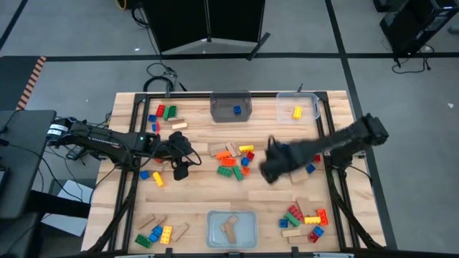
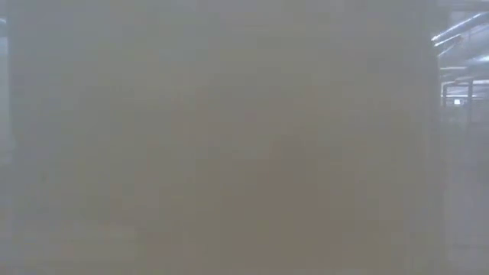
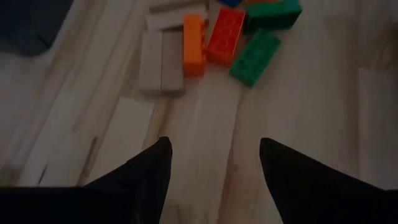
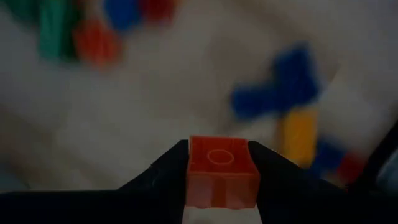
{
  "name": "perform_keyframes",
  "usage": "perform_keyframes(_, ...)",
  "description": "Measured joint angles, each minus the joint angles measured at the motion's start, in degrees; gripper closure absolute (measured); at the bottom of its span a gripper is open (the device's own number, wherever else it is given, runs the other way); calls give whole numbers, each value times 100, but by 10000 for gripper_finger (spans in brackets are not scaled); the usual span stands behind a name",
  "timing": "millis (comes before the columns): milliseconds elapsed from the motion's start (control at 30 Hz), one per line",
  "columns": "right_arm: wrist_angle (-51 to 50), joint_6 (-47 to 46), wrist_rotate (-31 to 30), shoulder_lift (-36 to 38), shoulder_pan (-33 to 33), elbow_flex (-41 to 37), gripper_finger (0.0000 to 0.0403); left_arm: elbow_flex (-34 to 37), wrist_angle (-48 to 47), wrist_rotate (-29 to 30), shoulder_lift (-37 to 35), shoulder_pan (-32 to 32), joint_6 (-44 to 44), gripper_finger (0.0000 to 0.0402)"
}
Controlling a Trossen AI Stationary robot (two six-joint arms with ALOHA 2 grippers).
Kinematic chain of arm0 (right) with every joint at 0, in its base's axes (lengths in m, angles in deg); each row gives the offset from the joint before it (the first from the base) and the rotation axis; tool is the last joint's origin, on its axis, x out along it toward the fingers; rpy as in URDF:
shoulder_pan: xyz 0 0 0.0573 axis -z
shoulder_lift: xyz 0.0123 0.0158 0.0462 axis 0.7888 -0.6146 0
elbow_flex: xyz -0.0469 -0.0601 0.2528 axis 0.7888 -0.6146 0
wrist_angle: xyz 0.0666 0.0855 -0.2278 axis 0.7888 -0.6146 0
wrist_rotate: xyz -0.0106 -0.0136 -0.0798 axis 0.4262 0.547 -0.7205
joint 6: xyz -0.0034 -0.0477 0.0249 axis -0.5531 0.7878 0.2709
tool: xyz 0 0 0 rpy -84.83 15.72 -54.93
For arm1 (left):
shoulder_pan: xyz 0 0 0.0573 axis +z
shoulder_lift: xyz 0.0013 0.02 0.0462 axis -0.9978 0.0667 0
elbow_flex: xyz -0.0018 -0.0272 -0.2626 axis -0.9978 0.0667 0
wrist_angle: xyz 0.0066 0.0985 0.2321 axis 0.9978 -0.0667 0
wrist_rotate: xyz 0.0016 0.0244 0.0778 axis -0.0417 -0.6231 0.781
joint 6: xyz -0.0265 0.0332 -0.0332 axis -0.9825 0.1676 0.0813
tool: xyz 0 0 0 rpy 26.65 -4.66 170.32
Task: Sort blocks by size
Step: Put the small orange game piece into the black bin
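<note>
Right gripper [image 4: 219, 163] clamps a small red block [image 4: 221, 170] above the table [image 1: 208, 186].

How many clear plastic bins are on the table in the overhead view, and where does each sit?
3. One bin at the far edge, centre, holding a blue brick; one bin to its right, holding a yellow brick; one bin at the near edge, centre, holding tan wooden blocks. None seems hidden.

No text, label, brand, number or sign can be read anywhere in these views, on the blocks or elsewhere.
</note>
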Motion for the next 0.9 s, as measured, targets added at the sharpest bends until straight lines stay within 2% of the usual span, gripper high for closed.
perform_keyframes(133,290,1491,-389,-83,1296,543,251,0,-203,-3,0,0,-32,152)
perform_keyframes(233,875,2625,-429,-354,2260,936,251,0,-372,-1,0,4,185,152)
perform_keyframes(300,1349,3119,-405,-589,2835,1225,251,0,-516,6,0,4,379,152)
perform_keyframes(433,2017,3694,17,-1237,3731,1942,251,-2,-925,10,-1,4,310,152)
perform_keyframes(567,2075,4141,349,-2101,4159,2770,251,0,-1206,8,-96,28,272,152)
perform_keyframes(700,1989,4422,713,-2913,4242,3462,251,0,-1278,6,-207,150,458,152)
perform_keyframes(900,1761,4576,1041,-3587,4242,3930,242,24,-1370,7,-234,229,525,152)
